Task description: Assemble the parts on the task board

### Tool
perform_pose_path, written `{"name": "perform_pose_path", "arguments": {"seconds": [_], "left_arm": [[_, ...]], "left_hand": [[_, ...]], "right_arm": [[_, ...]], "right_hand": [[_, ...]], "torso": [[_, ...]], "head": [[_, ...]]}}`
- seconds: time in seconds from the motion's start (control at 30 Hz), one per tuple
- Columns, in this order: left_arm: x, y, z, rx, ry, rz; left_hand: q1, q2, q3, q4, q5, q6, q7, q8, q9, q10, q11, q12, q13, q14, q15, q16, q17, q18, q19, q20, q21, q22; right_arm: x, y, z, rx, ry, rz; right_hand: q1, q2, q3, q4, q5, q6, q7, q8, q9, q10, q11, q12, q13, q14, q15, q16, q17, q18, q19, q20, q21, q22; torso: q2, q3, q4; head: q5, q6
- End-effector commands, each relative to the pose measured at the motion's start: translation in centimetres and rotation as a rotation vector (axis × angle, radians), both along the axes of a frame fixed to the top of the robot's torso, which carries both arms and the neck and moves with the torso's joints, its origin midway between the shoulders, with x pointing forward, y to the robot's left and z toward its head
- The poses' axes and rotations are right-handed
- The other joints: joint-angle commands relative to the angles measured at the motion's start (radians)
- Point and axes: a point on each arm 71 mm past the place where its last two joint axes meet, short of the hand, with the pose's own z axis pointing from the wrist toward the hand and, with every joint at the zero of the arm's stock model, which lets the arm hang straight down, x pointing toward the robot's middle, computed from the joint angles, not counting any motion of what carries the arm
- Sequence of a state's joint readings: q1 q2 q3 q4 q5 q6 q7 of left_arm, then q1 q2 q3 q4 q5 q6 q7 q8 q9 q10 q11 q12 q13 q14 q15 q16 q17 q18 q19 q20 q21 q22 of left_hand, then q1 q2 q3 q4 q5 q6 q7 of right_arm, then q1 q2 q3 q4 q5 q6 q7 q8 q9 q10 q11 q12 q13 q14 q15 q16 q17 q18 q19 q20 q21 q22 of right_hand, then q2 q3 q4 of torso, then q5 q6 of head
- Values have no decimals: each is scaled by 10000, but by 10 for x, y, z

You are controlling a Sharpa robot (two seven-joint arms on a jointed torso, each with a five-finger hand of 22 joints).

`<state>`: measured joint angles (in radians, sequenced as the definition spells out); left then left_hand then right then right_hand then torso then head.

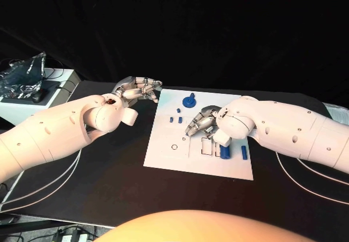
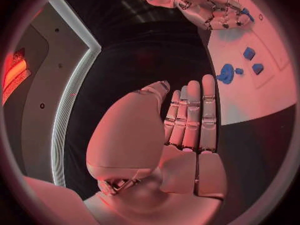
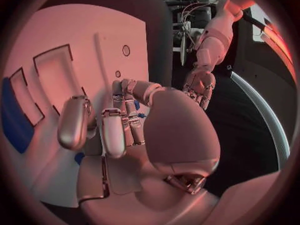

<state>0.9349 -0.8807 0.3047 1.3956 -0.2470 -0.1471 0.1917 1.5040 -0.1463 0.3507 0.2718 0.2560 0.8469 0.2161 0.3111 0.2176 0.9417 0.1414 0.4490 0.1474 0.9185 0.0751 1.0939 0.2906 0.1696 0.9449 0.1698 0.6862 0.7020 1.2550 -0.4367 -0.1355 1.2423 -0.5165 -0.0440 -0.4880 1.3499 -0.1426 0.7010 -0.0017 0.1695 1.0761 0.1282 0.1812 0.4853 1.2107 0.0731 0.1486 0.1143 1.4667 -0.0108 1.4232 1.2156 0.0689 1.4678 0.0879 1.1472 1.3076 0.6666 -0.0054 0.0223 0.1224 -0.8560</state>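
The white task board (image 1: 166, 156) lies at the middle of my black desk (image 1: 109, 186). My left hand (image 1: 136, 89) hovers just off the board's far left corner, over bare desk, its fingers (image 2: 194, 115) laid straight and close together with nothing in them. My right hand (image 1: 204, 123) hangs over the middle of the board, its fingers (image 3: 115, 127) bent and nearly closed, also holding nothing that I can make out (small blue pieces show close under the fingertips in the right wrist view, but whether they are touched I cannot tell). A round blue part with an upright stem (image 1: 189, 101) stands near the board's far edge, between my two hands. Two small blue blocks (image 1: 175, 120) lie just left of my right hand. Near the board's right edge, beside rectangular recesses (image 1: 208, 147), lie a larger blue block (image 1: 225, 153) and a slim blue bar (image 1: 244, 153), side by side and slightly apart.
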Motion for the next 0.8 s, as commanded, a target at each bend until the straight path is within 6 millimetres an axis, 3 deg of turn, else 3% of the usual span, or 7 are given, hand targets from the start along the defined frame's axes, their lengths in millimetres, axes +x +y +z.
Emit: {"name": "perform_pose_path", "arguments": {"seconds": [0.03,0.8], "left_arm": [[0,-2,1,-115,17,-187],[0,-3,0,-112,70,-261]], "left_hand": [[21,-78,36,-5,-12,-77,-14,58,-8,-40,33,24,-10,-60,12,-36,-10,129,-9,-7,40,12],[12,-82,52,-5,-12,-87,-10,61,-11,-49,37,23,-13,-61,15,-42,-12,127,-13,-5,39,14]], "right_arm": [[-6,2,-5,156,1323,205],[-5,7,-4,-86,1118,290]], "right_hand": [[-27,36,29,-8,24,32,54,39,13,148,-83,46,124,310,-64,-72,-25,38,234,-83,-39,1214],[-43,42,27,-32,13,25,51,46,23,148,-87,52,129,298,-67,-96,-68,44,224,-84,-74,1205]], "torso": [[4,1,0],[6,19,8]], "head": [[12,-32],[51,-131]]}}
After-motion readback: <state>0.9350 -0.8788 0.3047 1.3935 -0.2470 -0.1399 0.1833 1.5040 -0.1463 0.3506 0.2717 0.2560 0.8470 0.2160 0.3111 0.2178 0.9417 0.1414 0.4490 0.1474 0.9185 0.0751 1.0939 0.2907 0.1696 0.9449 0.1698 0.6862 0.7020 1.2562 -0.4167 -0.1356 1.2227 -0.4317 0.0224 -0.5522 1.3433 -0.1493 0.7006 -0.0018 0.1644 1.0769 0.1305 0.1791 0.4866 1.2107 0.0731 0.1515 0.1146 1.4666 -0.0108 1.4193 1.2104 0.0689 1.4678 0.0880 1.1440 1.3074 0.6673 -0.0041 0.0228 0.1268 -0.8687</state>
